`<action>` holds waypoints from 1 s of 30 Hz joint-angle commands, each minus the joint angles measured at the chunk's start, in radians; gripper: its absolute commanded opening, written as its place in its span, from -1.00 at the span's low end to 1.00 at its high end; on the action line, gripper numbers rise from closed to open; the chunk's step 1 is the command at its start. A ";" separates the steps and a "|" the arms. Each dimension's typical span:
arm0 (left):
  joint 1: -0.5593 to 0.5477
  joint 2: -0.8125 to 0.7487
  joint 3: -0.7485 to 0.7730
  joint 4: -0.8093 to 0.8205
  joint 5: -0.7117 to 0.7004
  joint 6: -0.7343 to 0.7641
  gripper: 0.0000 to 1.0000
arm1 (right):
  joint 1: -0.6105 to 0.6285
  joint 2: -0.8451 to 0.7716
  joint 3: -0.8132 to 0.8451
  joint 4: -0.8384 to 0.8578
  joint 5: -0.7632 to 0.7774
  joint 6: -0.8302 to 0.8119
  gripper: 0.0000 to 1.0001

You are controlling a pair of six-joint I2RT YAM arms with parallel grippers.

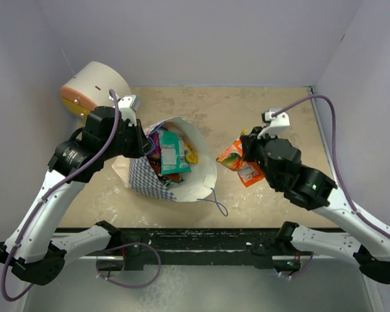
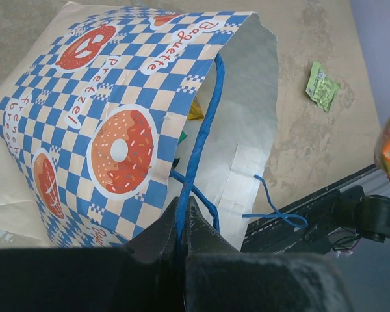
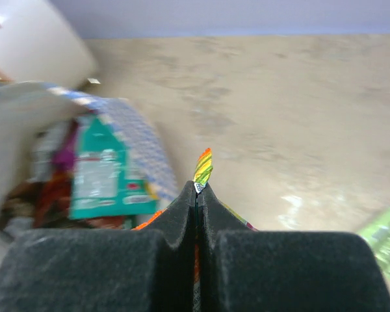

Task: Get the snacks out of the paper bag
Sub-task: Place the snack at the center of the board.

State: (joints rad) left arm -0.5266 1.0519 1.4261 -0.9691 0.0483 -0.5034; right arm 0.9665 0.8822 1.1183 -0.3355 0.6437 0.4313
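Right of the bag (image 1: 143,177), our right claw (image 3: 196,192) gripped an orange packet (image 1: 235,158); a green one (image 2: 322,86) lay on the table (image 1: 247,110). Our left claw (image 2: 184,218) pinched the handle (image 2: 205,123) (several snacks (image 1: 172,155) sat inside, yet to come).

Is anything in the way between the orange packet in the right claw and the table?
Nothing visible. The orange packet hangs from the shut right claw, clear of the paper bag; a light-green packet lies off to one side.
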 commanded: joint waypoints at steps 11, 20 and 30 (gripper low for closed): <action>0.000 0.026 0.089 -0.024 0.072 0.106 -1.00 | -0.637 0.555 0.072 0.166 -0.168 -0.013 -1.00; 0.000 -0.011 0.022 0.035 0.144 0.098 -1.00 | -0.869 1.000 0.346 0.242 -0.418 -0.075 -0.63; 0.000 -0.040 -0.012 0.045 0.104 0.088 -1.00 | -0.889 0.954 0.354 0.204 -0.580 -0.062 0.27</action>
State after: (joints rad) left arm -0.5262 1.0332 1.4200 -0.9653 0.1646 -0.4240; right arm 0.0654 1.9594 1.5120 -0.1688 0.1551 0.3706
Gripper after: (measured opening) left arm 0.008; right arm 0.648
